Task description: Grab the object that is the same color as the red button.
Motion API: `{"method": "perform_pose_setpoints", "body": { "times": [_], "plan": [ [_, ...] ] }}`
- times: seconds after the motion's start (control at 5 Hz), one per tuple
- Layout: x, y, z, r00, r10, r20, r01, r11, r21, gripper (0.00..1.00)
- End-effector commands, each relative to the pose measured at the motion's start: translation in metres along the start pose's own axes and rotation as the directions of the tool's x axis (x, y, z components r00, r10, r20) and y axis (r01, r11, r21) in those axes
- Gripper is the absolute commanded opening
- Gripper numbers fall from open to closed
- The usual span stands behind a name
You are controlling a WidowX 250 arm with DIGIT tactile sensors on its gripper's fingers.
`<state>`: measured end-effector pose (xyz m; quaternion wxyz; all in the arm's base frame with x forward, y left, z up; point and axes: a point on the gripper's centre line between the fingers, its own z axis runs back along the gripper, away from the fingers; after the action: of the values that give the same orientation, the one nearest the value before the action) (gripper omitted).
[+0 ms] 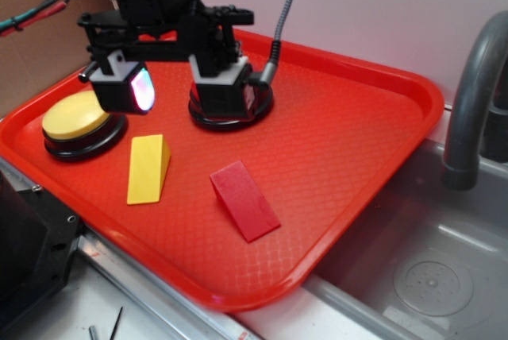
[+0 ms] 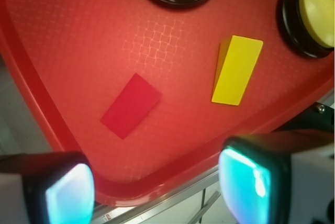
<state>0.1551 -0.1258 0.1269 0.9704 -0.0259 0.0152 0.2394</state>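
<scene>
Wrist view: red wedge (image 2: pixel 131 105) unmarked, unlabelled.

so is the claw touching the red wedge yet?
Apart. The wrist view shows the red wedge lying alone on the tray, bare tray between it and the open claw fingers at the frame's bottom.

Gripper (image 1: pixel 178 86) hangs open above the tray's (image 1: pixel 357 157) back-left part, nothing between its pads. Red wedge (image 1: pixel 244 199) lies alone mid-tray — bare tray on all sides, open from above. Nearest obstacle is the yellow wedge (image 1: pixel 148 168), beside it but apart. Red button (image 1: pixel 230 106) and yellow button (image 1: pixel 79 124) sit further back — clear of it.
</scene>
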Motion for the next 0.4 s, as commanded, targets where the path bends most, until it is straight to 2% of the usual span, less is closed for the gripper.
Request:
{"method": "perform_pose_setpoints", "body": {
  "times": [0.0,0.2],
  "plan": [
    [0.005,-0.018,-0.045,0.982,0.188,0.019,-0.186,0.979,-0.080,1.00],
    [0.010,-0.014,-0.062,0.942,0.335,0.026,-0.331,0.939,-0.094,1.00]
  ]
}}
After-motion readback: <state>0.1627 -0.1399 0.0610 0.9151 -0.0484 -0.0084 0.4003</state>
